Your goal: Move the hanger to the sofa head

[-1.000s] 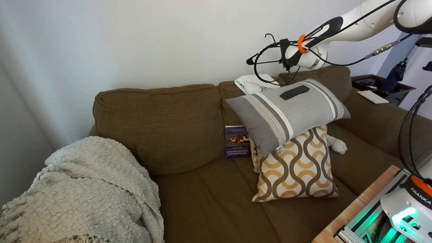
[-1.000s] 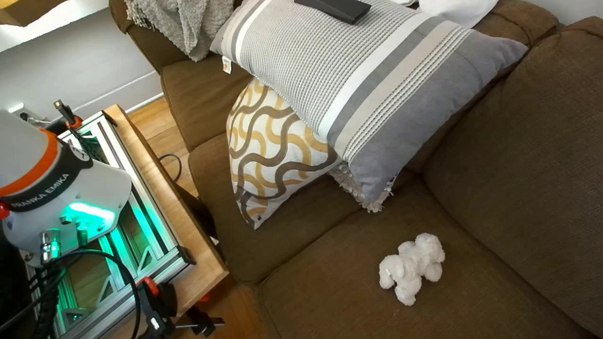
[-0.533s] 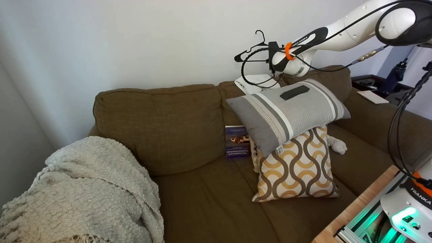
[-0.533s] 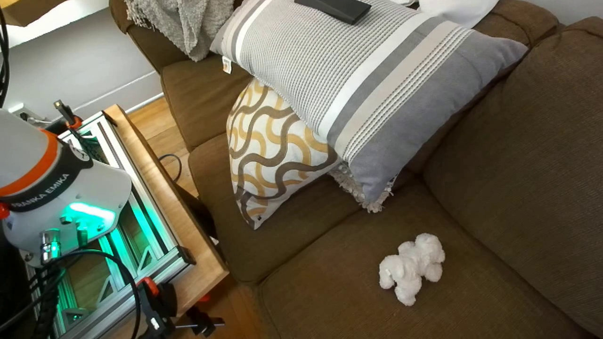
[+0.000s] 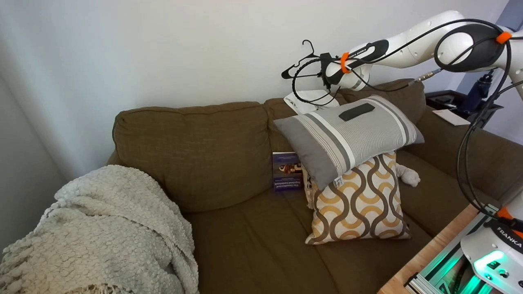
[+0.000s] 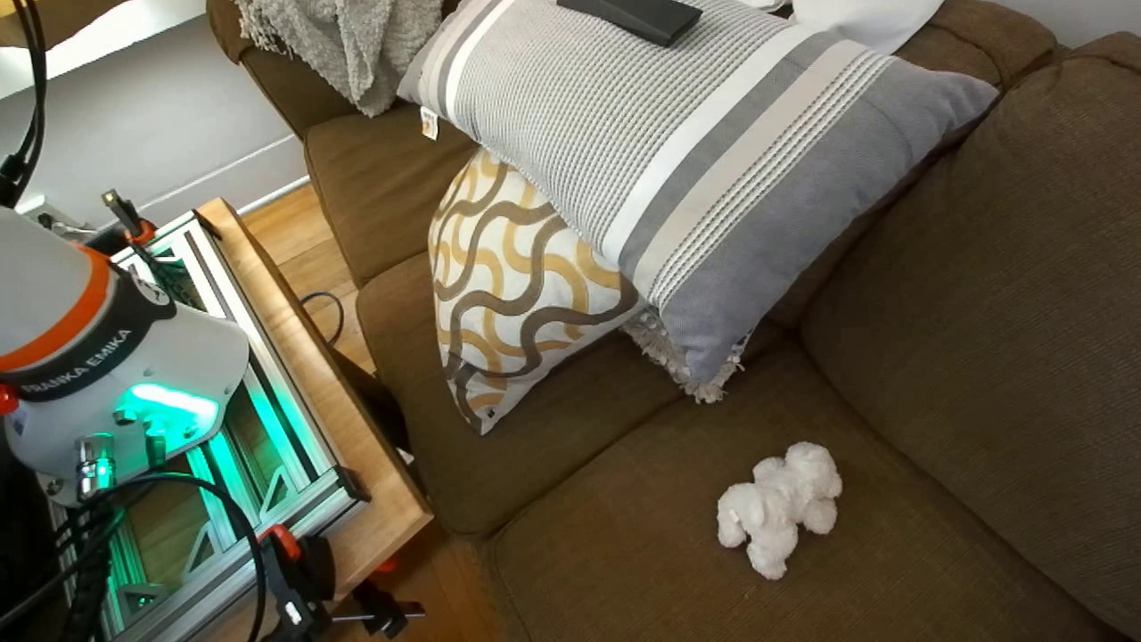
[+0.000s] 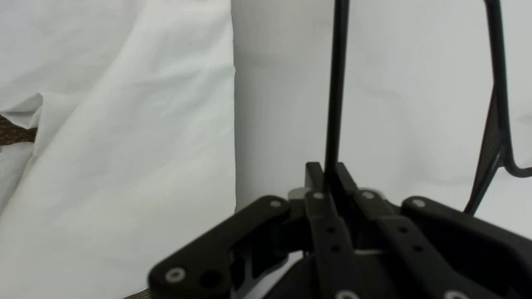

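Note:
The thin black hanger (image 5: 287,74) is held in the air in front of the wall, with its hook pointing up. It hangs above the sofa head (image 5: 188,109), the rounded top edge of the olive-brown backrest, near the white cloth lying there. In the wrist view, my gripper (image 7: 329,174) is shut on the hanger's straight bar (image 7: 336,91), which extends away from the fingertips. Another part of the hanger curves at the right. In an exterior view, my gripper (image 5: 325,71) is partly covered by a looped cable. The hanger and gripper are out of the view that shows the plush toy.
A white cloth (image 5: 302,102) lies over the backrest below the gripper. A striped pillow (image 5: 359,130) with a dark flat object (image 5: 356,111) rests on a patterned cushion (image 5: 359,204). A blue book (image 5: 287,173), cream blanket (image 5: 114,228) and white plush toy (image 6: 780,508) are on the sofa.
My gripper and the hanger have moved left along the wall and slightly down, and more of the hanger shows. The arm has swung left with its cable. The sofa items have not moved.

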